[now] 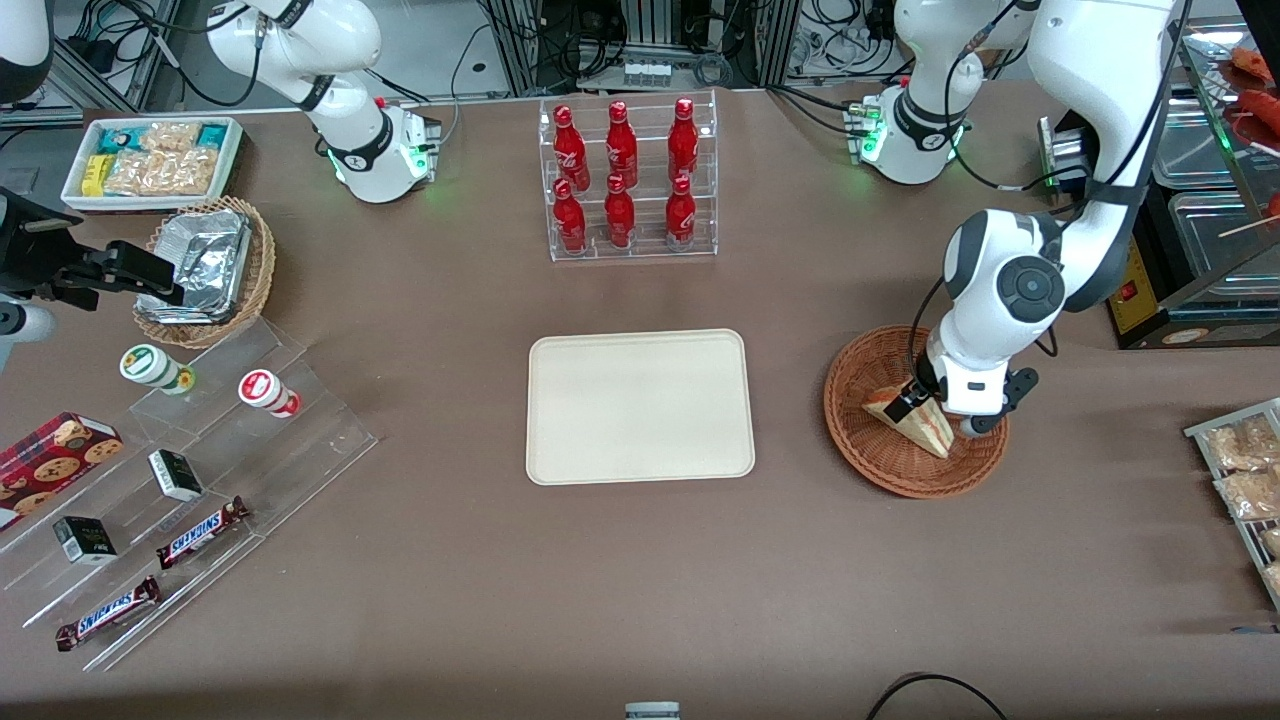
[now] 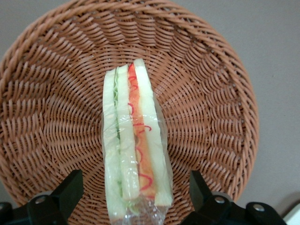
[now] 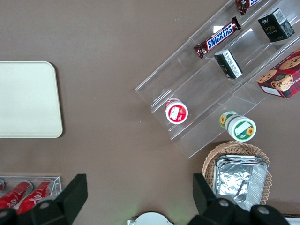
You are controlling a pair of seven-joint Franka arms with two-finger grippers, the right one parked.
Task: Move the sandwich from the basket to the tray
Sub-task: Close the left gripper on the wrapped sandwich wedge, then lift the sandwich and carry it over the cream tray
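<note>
The sandwich (image 1: 915,418) (image 2: 136,140), a plastic-wrapped white-bread wedge with red-orange and green filling, lies in the reddish-brown wicker basket (image 1: 880,470) (image 2: 211,93) toward the working arm's end of the table. My left gripper (image 1: 940,415) (image 2: 136,187) is above the basket, open. One finger (image 2: 70,187) stands on each side of the sandwich's wide end, with a gap to the bread on both sides. The cream tray (image 1: 640,405) (image 3: 28,98) lies bare at the table's middle, beside the basket.
A clear rack of red bottles (image 1: 628,180) stands farther from the front camera than the tray. Toward the parked arm's end are a stepped clear display of snacks (image 1: 180,480), a foil-tray basket (image 1: 205,270) and a white snack bin (image 1: 150,160). Snack packets (image 1: 1245,470) lie beside the basket.
</note>
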